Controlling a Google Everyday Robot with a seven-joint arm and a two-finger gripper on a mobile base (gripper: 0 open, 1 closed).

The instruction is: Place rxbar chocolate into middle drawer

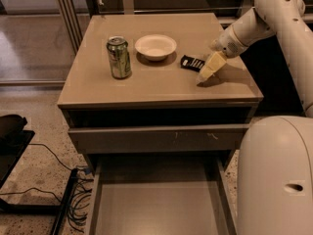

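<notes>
The rxbar chocolate (191, 62), a small flat black bar with white lettering, lies on the cabinet top to the right of the white bowl. My gripper (209, 68) hangs from the white arm at the right, angled down and to the left. Its tip is low over the tabletop just right of the bar, and it holds nothing that I can see. The middle drawer (98, 195) is pulled far out at the bottom of the view, a wide grey-taupe tray with thin side walls and nothing inside.
A green can (119, 57) stands at the left of the cabinet top (161, 89), and a white bowl (155, 46) sits beside it. The scratched upper drawer front (161, 138) sticks out slightly. Part of the robot's white arm (279, 180) is at the lower right. Cables (73, 204) lie on the floor at the left.
</notes>
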